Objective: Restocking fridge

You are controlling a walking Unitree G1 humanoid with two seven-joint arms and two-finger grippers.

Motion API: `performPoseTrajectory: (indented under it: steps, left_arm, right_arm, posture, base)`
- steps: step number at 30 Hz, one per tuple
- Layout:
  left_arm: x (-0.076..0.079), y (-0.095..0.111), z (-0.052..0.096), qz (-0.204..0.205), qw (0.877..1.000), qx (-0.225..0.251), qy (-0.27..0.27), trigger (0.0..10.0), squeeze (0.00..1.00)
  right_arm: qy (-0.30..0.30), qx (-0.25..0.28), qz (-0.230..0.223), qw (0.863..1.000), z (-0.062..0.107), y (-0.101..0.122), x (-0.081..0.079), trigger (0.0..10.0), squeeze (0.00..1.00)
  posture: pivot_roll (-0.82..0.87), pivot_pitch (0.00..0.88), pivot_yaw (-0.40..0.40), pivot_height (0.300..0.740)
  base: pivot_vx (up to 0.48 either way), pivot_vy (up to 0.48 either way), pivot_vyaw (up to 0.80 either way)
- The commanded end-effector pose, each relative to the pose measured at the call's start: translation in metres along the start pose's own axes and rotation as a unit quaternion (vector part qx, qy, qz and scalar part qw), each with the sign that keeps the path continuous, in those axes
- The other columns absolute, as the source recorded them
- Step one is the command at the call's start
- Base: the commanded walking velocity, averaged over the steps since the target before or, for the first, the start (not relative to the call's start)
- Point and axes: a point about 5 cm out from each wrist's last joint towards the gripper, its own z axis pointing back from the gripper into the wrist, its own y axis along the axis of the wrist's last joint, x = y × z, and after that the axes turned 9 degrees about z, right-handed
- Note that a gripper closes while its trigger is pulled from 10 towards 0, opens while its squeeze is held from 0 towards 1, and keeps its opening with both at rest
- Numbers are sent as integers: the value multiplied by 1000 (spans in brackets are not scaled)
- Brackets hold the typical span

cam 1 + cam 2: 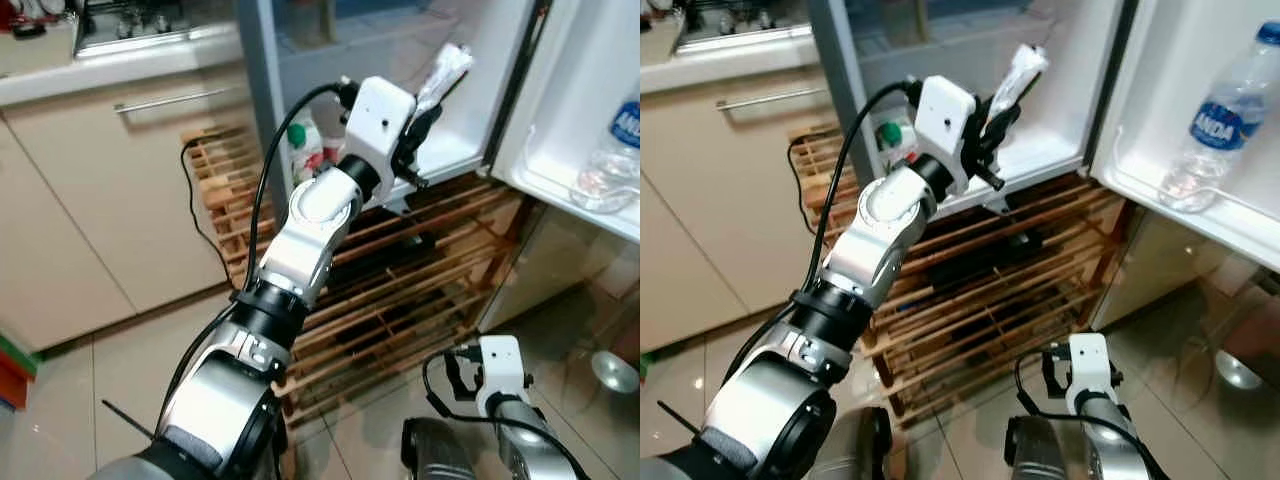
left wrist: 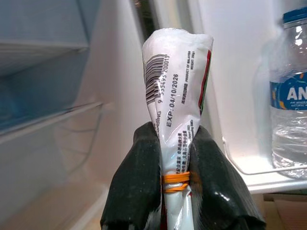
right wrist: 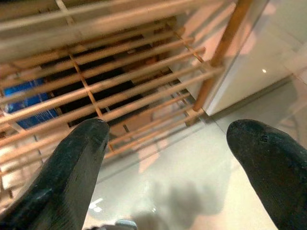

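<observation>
The left gripper point(image 2: 177, 187) clamps a white printed plastic packet point(image 2: 177, 91) tied with an orange rubber band point(image 2: 175, 181), its long axis pointing up into the open white fridge point(image 1: 470, 140). The right gripper point(image 3: 168, 158) hangs with fingers apart.

Glossy plastic packet point(image 2: 177, 91), slatted bare wooden rack point(image 1: 400, 290), shiny tiled floor point(image 3: 192, 177).

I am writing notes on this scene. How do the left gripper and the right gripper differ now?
The left gripper is raised at the open fridge; the right gripper hangs low over the floor by the wooden rack. The left is shut on a white packet; the right is open, holding nothing. Both have black fingers.
</observation>
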Motion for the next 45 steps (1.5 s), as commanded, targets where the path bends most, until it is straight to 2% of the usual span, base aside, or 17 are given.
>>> performPoseTrajectory:
  steps: [1,2,7,10,13,16,17,18,20,22,26,28,29,32,38,42,45]
  left_arm:
    - [11,3,-6,7,1000,4,-17,10000,0]
    - [14,-2,-5,22,1000,-1,-18,10000,0]
    - [15,-5,-5,34,999,-5,-16,10000,0]
    - [17,-6,-5,35,999,-5,-22,10000,0]
    - [20,-5,-5,31,999,-1,-26,10000,0]
    - [21,-4,-5,27,999,-2,-22,10000,0]
    - [21,-4,-5,25,999,-5,-24,10000,0]
    - [21,-4,-5,25,999,-5,-24,10000,0]
    - [21,-6,-7,21,999,-24,-22,10000,0]
    - [21,-7,-8,21,999,-31,-21,10000,0]
    - [16,-17,-14,30,995,-92,1,10000,0]
    - [14,-18,-20,38,992,-116,10,10000,0]
    - [14,-18,-20,38,992,-116,10,10000,0]
    - [6,-8,-32,10,991,-136,9,10000,0]
    - [-9,7,-41,-38,987,-154,15,10000,0]
    - [-43,51,-52,-136,975,-171,27,10000,0]
    - [-47,57,-53,-155,972,-177,31,10000,0]
  right_arm:
    - [-2,23,-4,1000,-2,9,0,10000,0]
    - [18,72,3,997,-3,26,-8,10000,0]
    - [62,111,3,992,-1,41,-18,10000,0]
    - [131,127,5,983,8,51,-28,10000,0]
    - [154,139,10,978,12,56,-31,10000,0]
    - [183,172,4,968,19,74,-35,10000,0]
    - [207,202,11,957,29,93,-36,10000,0]
    - [207,202,11,957,29,93,-36,10000,0]
    - [216,240,27,946,40,119,-26,10000,0]
    - [215,250,30,943,43,126,-23,10000,0]
    - [226,296,50,927,60,165,-8,10000,0]
    - [207,321,71,921,69,187,7,10000,0]
    - [207,321,71,921,69,187,7,10000,0]
    - [194,343,63,917,77,208,18,10000,0]
    - [211,348,42,912,87,213,14,10000,0]
    - [248,331,-5,910,101,209,4,10000,0]
    - [253,330,-15,909,102,210,0,10000,0]
  posture:
    - [-89,0,74,608]
    - [-90,0,73,608]
    - [-92,0,70,608]
    - [-98,0,71,608]
    - [-101,0,73,608]
    - [-101,0,77,608]
    - [-100,0,76,608]
    - [-100,0,76,608]
    - [-104,0,76,608]
    - [-104,0,76,608]
    - [-114,11,94,608]
    - [-119,23,114,608]
    - [-119,23,114,608]
    - [-118,35,135,608]
    - [-114,50,145,608]
    - [-80,72,170,608]
    - [-78,74,176,608]
  base:
    - [480,0,0]
    - [480,0,0]
    - [480,0,0]
    - [480,0,0]
    - [480,0,0]
    - [0,0,0]
    - [0,0,0]
    - [0,0,0]
    - [0,0,0]
    - [0,0,0]
    - [0,0,0]
    - [0,0,0]
    - [0,0,0]
    - [0,0,0]
    - [0,0,0]
    - [0,0,0]
    - [0,0,0]
